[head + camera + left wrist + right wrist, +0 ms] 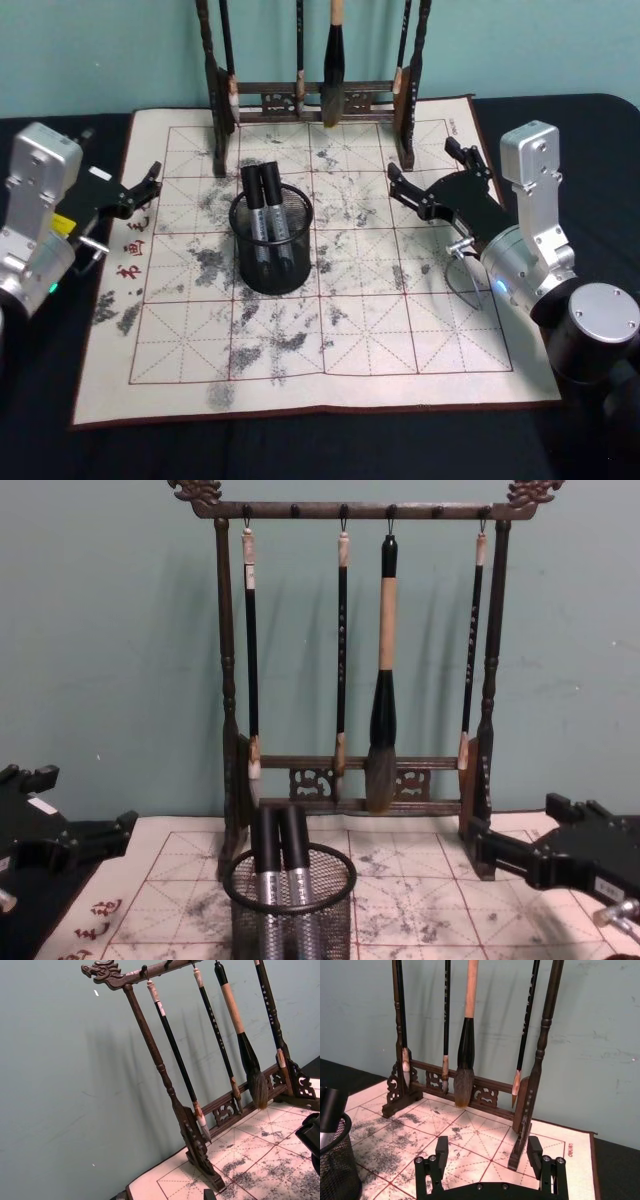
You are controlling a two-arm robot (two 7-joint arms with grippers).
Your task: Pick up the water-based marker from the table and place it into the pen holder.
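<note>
Teal wall behind; dark table (330, 445) carrying a gridded, ink-smudged mat (420, 340). Brush rack (360, 650), tall, at the mat's far edge, four brushes hanging. Right gripper (430, 185), over the mat's right side, fingers spread, holding nothing. Left gripper (140, 190), at the mat's left edge, fingers parted, empty. Pen holder (272, 245), mid-mat, containing two markers (262, 200), upright, side by side. No marker left lying on the mat; the placing looks complete, both arms standing clear.
</note>
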